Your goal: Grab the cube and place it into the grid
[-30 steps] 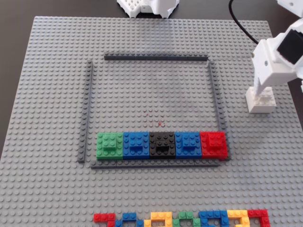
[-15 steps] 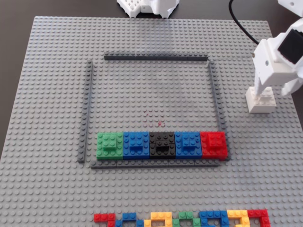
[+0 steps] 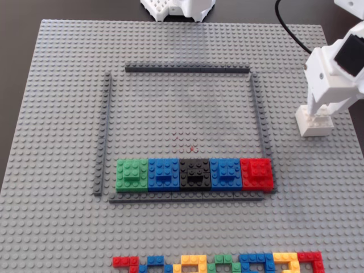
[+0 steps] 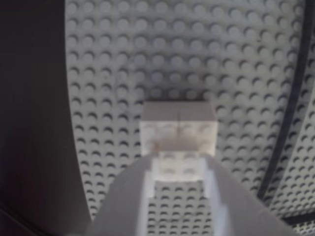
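Note:
The white studded cube [image 3: 314, 121] stands on the grey baseplate just outside the right strip of the grid [image 3: 187, 69], in the fixed view. My white gripper [image 3: 319, 112] comes down on it from the upper right. In the wrist view the cube [image 4: 178, 129] sits in the middle. Its near part fills the gap between the two fingers of my gripper [image 4: 179, 164], so the jaws are shut on it. The cube still rests on the plate. A dark strip of the grid [image 4: 283, 147] curves down the right side of the wrist view.
Inside the grid, along its near strip, stands a row of green [image 3: 131, 174], blue, black [image 3: 194, 173], blue and red [image 3: 257, 173] blocks. Small multicoloured bricks [image 3: 216, 263] line the plate's front edge. The arm base [image 3: 179, 8] and a black cable [image 3: 290, 31] are at the back.
The gripper's right-hand jaw has swung in towards the cube, narrowing the gap. The cube has stayed where it was on the baseplate.

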`<action>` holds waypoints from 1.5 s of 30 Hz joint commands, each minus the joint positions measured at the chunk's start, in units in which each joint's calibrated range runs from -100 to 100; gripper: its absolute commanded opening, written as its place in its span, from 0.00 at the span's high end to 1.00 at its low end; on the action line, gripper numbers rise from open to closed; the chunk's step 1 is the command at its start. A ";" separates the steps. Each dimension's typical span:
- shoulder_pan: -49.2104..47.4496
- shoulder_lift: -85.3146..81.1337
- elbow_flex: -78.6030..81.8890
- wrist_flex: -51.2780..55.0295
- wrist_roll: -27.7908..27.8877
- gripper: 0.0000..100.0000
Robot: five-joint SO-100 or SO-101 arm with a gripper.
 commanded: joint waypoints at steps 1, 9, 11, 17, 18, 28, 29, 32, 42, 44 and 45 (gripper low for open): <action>0.57 -4.07 -2.32 0.07 0.24 0.94; 1.68 -9.40 -3.23 1.93 1.95 0.96; 1.97 -11.46 -3.14 2.22 2.10 0.96; 2.56 -18.94 -0.24 2.52 2.83 0.96; 2.71 -20.32 0.58 2.52 3.08 0.96; 6.84 -35.54 13.81 1.54 5.76 0.96; 7.65 -37.09 15.71 1.10 6.15 0.96; 10.00 -41.64 21.87 -0.46 7.47 0.96; 16.12 -50.33 42.35 -6.67 11.58 0.96; 16.63 -49.90 44.53 -7.74 11.82 0.96; 16.78 -49.38 44.80 -7.99 11.87 0.95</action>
